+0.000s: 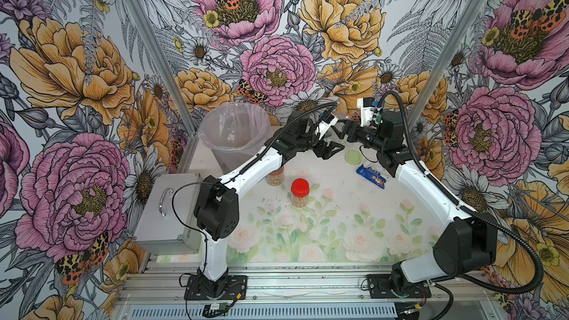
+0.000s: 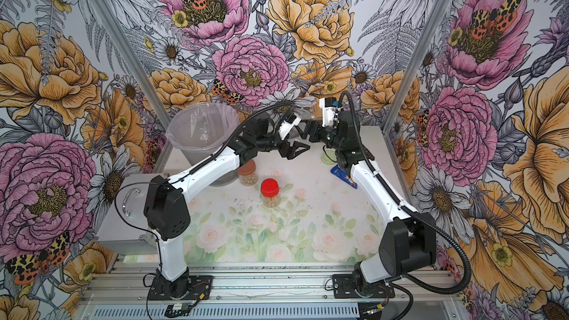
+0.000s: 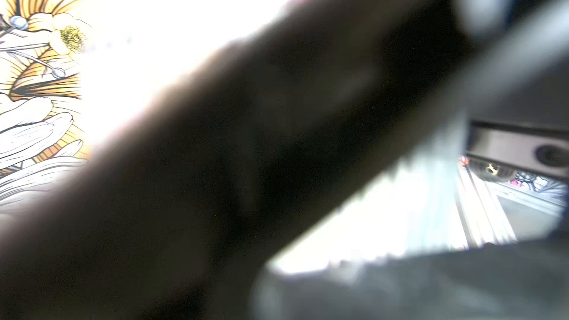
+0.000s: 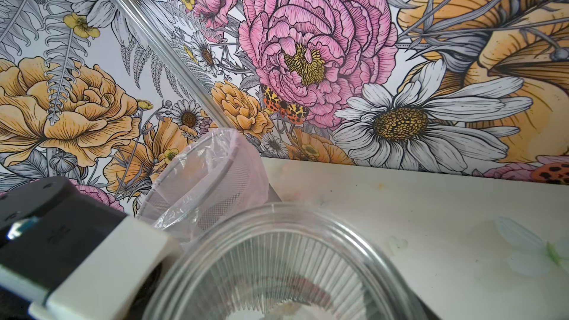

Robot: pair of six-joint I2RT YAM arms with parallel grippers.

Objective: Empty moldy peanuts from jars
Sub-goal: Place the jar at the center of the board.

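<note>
Jar (image 4: 277,260), apparently grasped by the right gripper (image 1: 340,130) at the far centre, could be knocked loose and dropped because the left gripper (image 1: 332,149) apparently still holds it too.

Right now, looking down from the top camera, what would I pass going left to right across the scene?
In a top view: grey metal case with a handle → clear plastic-lined bucket → clear jar with brown lid → clear jar with red lid → loose light green round lid → blue printed packet.
</note>
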